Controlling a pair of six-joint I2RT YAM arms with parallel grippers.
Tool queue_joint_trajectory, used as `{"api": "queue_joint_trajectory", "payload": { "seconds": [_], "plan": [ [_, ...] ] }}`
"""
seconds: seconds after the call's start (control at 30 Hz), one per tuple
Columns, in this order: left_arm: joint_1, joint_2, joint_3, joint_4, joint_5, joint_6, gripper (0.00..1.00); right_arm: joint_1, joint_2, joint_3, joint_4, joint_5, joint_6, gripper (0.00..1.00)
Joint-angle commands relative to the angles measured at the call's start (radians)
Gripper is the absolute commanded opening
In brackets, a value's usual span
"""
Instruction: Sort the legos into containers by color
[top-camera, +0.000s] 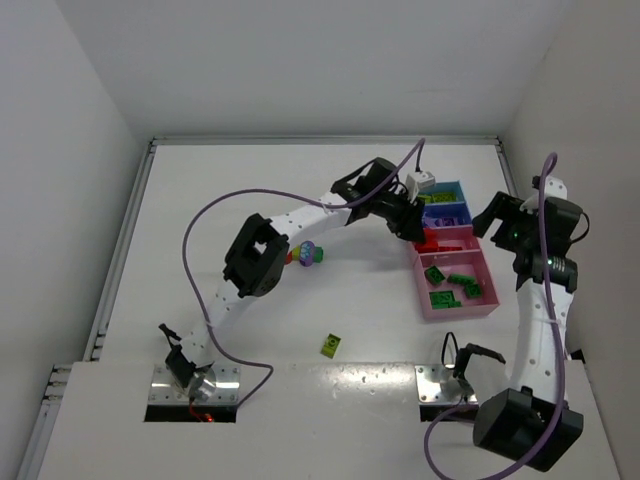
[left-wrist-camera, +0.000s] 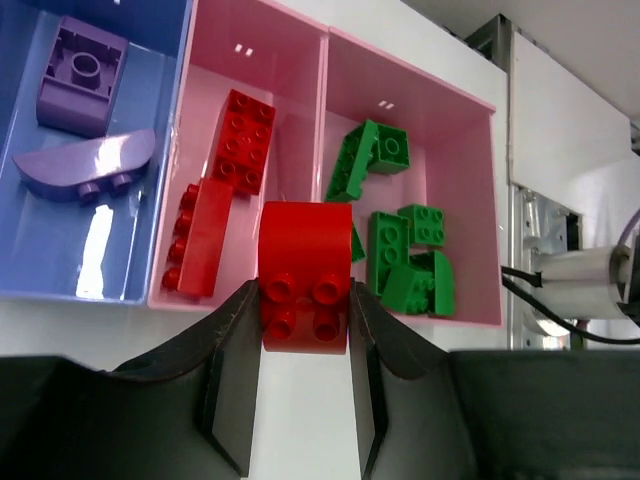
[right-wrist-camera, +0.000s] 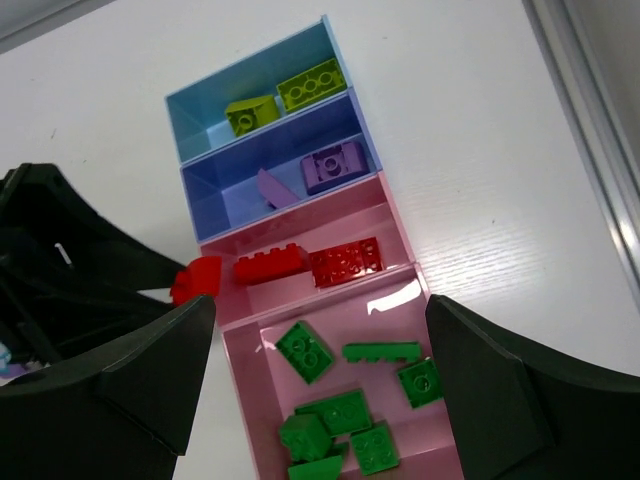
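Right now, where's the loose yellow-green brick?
Top view: the yellow-green brick lies alone on the table, near its front centre, left of and nearer the arms than the pink tray holding green bricks.

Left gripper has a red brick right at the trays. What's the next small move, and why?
Probably ease the left gripper forward and slightly toward the purple side, then open. Its red brick sits at the trays' near wall, roughly in line with the divider between the red compartment and the green compartment, so releasing now might miss or land with the greens.
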Motion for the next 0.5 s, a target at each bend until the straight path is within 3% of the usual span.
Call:
{"api": "queue_joint_trajectory", "payload": {
  "seconds": [0.0,0.23,0.3,0.33,0.43,0.47],
  "plan": [
    [-0.027,0.014,0.094,0.020,-0.014,0.009,0.12,-0.018,-0.006,-0.002,-0.007,-0.085,0.040,0.87],
    [-0.056,0.077,0.149,0.066,-0.023,-0.026,0.15,-0.027,0.012,-0.002,-0.007,-0.128,0.040,0.87],
    [-0.056,0.098,0.158,0.075,-0.032,-0.037,0.23,-0.036,0.012,-0.002,-0.016,-0.128,0.040,0.87],
    [-0.056,0.098,0.158,0.076,-0.032,-0.037,0.34,-0.036,0.012,-0.002,-0.016,-0.128,0.040,0.87],
    [-0.056,0.117,0.158,0.088,-0.061,-0.037,0.50,-0.036,0.003,-0.002,-0.016,-0.138,0.040,0.87],
    [-0.056,0.117,0.158,0.098,-0.074,-0.046,0.51,-0.036,0.003,-0.011,-0.016,-0.147,0.040,0.87]
  ]
}}
